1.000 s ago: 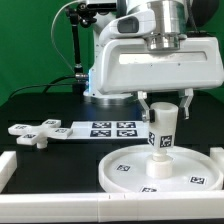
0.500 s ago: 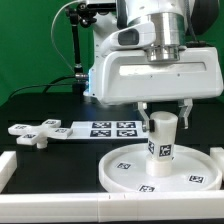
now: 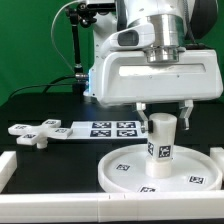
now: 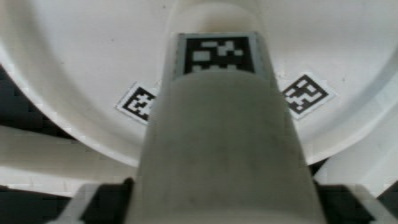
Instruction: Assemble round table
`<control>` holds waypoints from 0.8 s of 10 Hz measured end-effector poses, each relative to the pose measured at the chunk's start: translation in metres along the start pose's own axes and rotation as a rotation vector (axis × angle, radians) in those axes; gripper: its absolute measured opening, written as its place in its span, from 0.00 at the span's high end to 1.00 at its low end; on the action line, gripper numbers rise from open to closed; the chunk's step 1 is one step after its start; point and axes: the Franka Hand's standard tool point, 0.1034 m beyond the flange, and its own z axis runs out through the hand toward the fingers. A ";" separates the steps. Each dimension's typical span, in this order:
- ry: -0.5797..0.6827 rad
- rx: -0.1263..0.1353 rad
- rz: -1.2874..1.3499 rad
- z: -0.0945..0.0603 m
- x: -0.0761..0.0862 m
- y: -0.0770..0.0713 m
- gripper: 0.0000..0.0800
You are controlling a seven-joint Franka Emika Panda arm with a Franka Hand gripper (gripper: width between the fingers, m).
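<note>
From the exterior view I can see the leg's lower end standing in the white collar at the disc's middle; the disc's near rim is hidden behind the front white bar [image 3: 60, 208], and its edge toward the exterior view's right is cut off by the frame; the arm's bulky white housing blocks most of the hand [image 3: 166, 115]. In the wrist view the leg [image 4: 217, 120] fills the middle and is soft with closeness; the hand [image 4: 222, 196] shows only as dark slivers at the picture's edge.

The leg is a short, thick white cylinder, upright, with a black-and-white tag on its side; the disc [image 4: 71, 70] is large, white and rimmed, lying flat on the black desk [image 3: 40, 105], with several tags on its face.

The hand is clamped on the leg near its top, one finger on each flank, and the leg stands straight below it at the disc's middle; the cross-shaped foot [image 3: 30, 132] lies well apart toward the exterior view's left, just beside the end of the marker board [image 3: 108, 128].
</note>
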 end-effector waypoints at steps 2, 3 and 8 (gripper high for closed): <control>-0.002 -0.002 0.002 -0.003 0.001 0.003 0.26; 0.005 -0.007 0.004 -0.008 0.004 0.006 0.20; -0.010 -0.004 0.008 -0.019 0.009 0.010 0.19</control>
